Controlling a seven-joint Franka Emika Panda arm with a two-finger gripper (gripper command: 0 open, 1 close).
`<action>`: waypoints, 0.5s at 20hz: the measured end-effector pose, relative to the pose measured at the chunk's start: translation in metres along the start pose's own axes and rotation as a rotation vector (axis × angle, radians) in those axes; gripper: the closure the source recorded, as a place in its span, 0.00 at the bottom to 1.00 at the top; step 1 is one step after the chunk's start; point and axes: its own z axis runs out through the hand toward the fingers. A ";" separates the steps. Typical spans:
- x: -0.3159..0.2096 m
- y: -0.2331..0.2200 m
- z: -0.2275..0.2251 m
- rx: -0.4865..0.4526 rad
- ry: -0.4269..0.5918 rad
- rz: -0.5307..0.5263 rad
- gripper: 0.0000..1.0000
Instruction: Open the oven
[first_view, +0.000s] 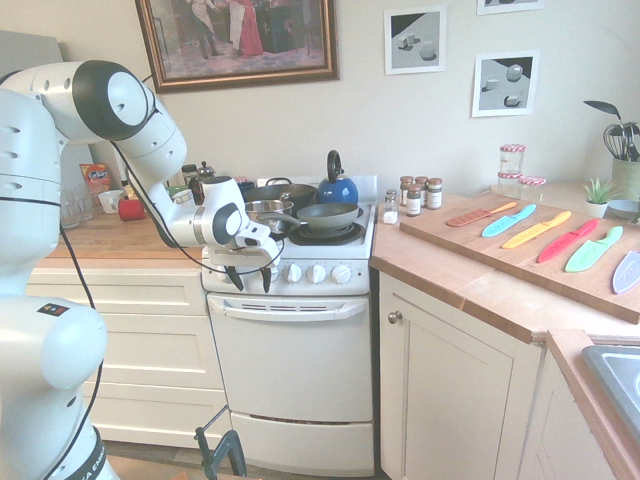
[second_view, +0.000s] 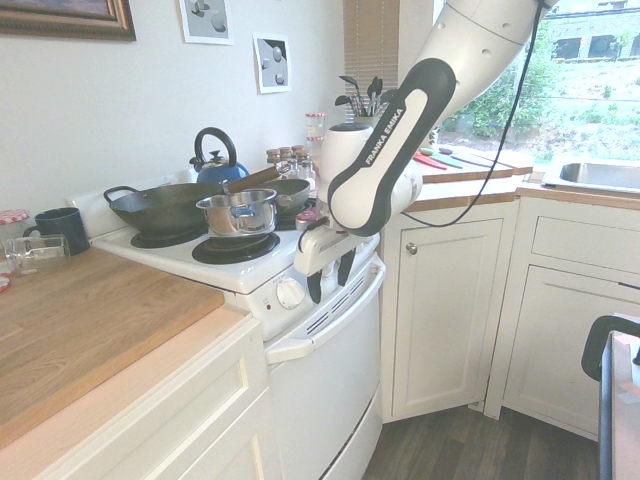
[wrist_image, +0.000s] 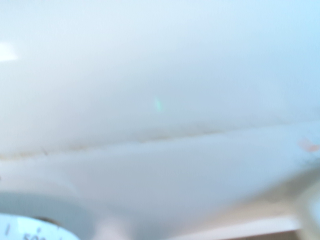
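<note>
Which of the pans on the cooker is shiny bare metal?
The small steel saucepan, on the front burner at the cooker's left; the wok and the skillet are both dark grey.

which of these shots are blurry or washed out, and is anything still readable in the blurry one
wrist view: badly out of focus, pale haze, though part of "500" reads on a knob; first exterior view: sharper, slightly washed out; second exterior view: fairly sharp, bright outside the window, shine on the saucepan

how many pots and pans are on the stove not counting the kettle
3: the dark wok at the back left, the steel pot in front of it, and the gray frying pan in front of the blue kettle.
</note>
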 end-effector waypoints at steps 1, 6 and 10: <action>0.000 0.000 0.007 -0.006 -0.007 -0.005 0.00; 0.006 0.020 0.042 -0.041 -0.034 -0.006 0.00; 0.012 0.041 0.073 -0.025 -0.028 -0.018 0.00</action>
